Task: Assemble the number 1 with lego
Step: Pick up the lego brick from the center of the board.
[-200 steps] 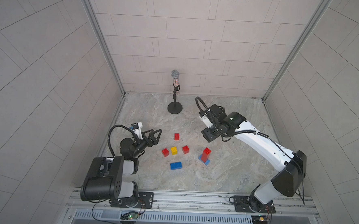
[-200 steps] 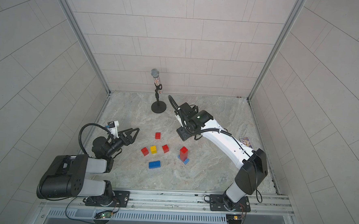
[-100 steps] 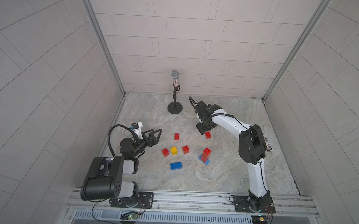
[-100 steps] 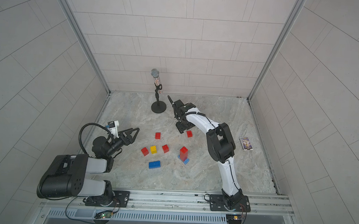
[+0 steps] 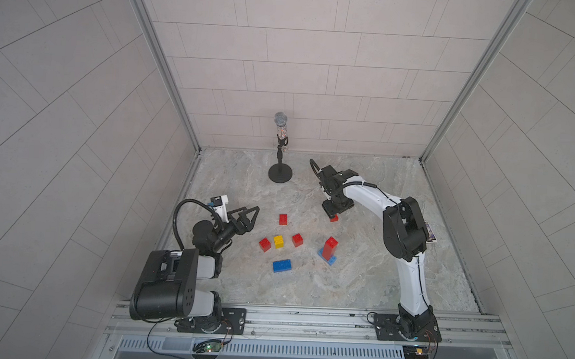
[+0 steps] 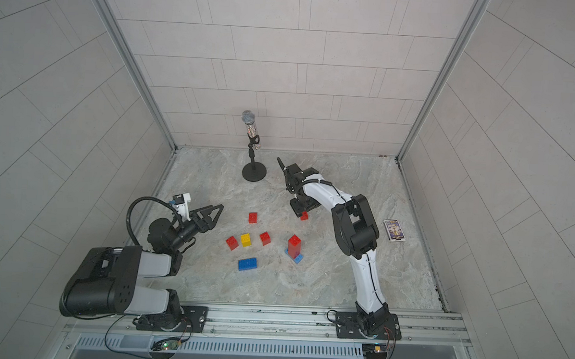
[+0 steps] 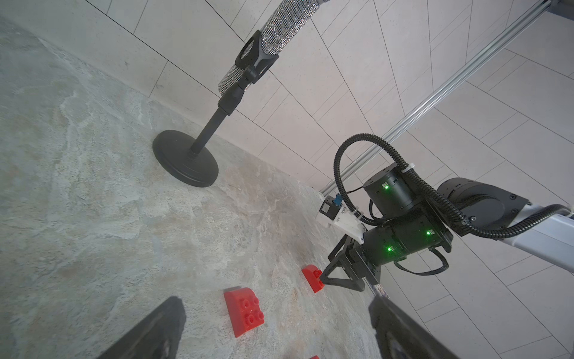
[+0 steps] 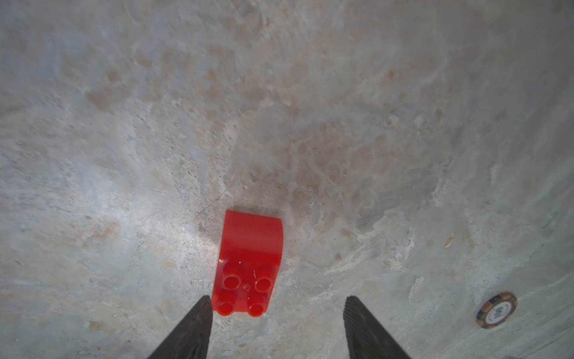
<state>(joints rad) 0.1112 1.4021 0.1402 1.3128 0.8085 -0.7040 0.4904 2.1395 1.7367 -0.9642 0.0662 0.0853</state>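
Under the right gripper point(image 8: 276, 300), jaws half apart and holding nothing, a red brick point(image 8: 250, 258) lay beside one of them, half hidden from above. Only the wrist view showed a chip point(image 8: 497, 310); the left gripper point(image 5: 253, 220) gaped empty.

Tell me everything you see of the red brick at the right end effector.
The red brick is glossy plastic, one piece: four round studs in a square at one end, a smooth curved slope at the other. It lies flat, studs up, on the marbled tabletop, apart from the other bricks. The open right end effector straddles its studded end, off-centre: one fingertip is right beside it, the other well clear. Contact cannot be told.
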